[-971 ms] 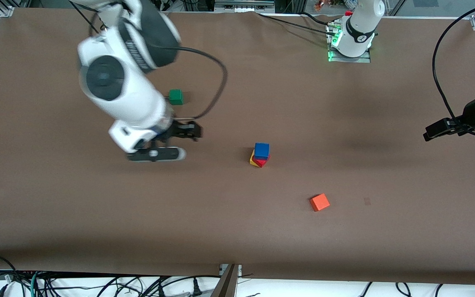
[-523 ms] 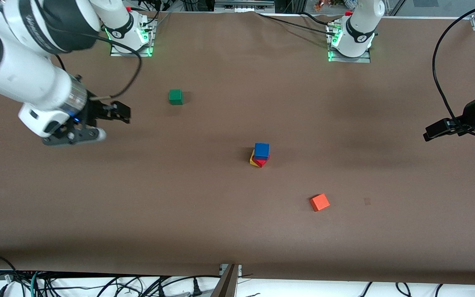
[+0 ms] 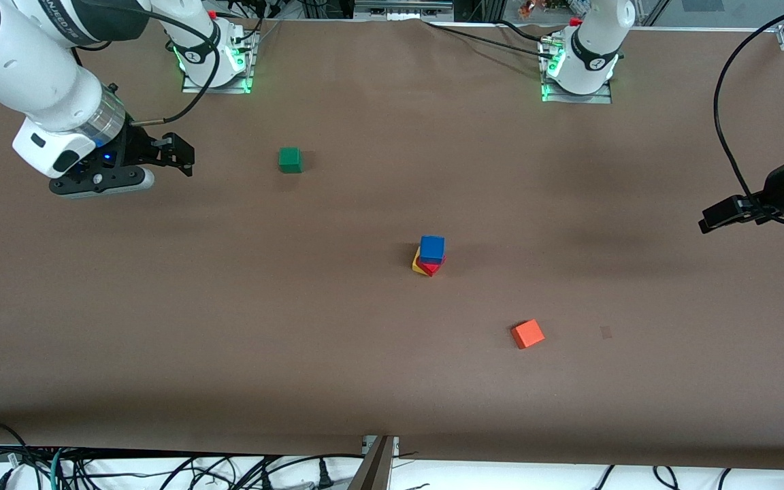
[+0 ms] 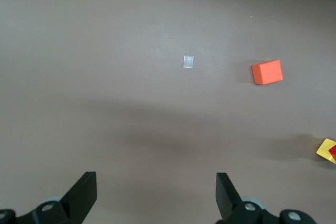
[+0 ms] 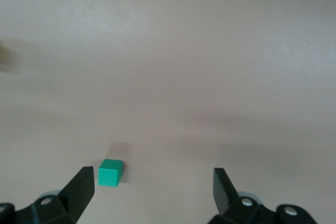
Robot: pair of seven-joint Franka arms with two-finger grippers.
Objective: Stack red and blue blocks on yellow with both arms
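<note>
In the front view the blue block (image 3: 432,249) sits on the red block (image 3: 431,266), which sits on the yellow block (image 3: 418,265), mid-table; the lower two are turned askew. The yellow block's corner (image 4: 326,151) shows at the left wrist view's edge, with a red sliver beside it. My right gripper (image 3: 177,155) is open and empty, up over the table near the right arm's end. My left gripper (image 3: 714,219) is open and empty over the left arm's end of the table. Their jaws stand wide apart in the right wrist view (image 5: 152,187) and the left wrist view (image 4: 156,192).
A green cube (image 3: 290,160) lies farther from the front camera than the stack, toward the right arm's base; it also shows in the right wrist view (image 5: 111,173). An orange cube (image 3: 527,333) lies nearer the camera, also in the left wrist view (image 4: 267,72).
My right arm has swung away from the stack toward its own end of the table and risen. The stack and the left arm have not moved.
</note>
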